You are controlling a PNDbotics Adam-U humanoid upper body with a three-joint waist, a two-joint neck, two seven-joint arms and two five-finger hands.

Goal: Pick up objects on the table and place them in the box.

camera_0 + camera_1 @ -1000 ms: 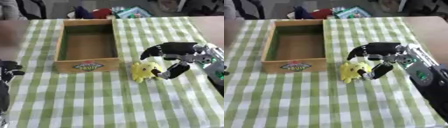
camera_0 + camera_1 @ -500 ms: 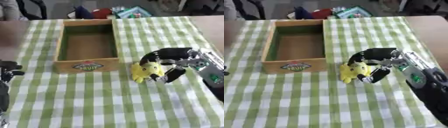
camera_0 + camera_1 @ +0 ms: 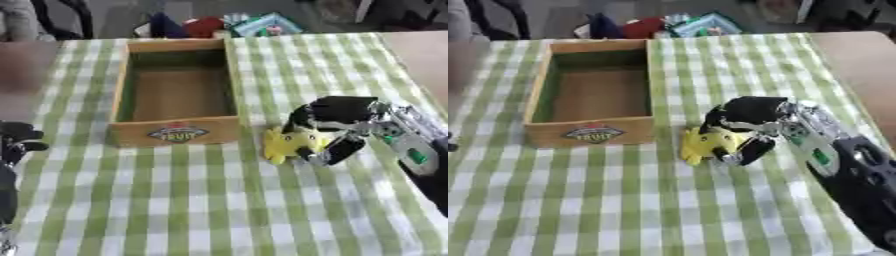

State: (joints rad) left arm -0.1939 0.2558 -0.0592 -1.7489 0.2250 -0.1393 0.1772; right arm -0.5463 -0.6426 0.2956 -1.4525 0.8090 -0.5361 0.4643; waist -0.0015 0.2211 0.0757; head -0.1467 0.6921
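My right hand [image 3: 750,122] is curled round the yellow toy [image 3: 703,142], just right of the box [image 3: 592,132]. Left hand [image 3: 16,142] sits at the left edge; can't tell its fingers.

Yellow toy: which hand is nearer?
Right. The right hand curls round the yellow toy, fingers over its top. The left hand sits at the table's left edge, left of the box.

The wooden box [image 3: 175,92] is seen open-topped and empty, its right wall standing between its interior and the right hand [image 3: 337,125]. Bare checked tabletop [image 3: 219,200] is found on the near side. Clutter [image 3: 227,25] lies beyond the box's far wall.
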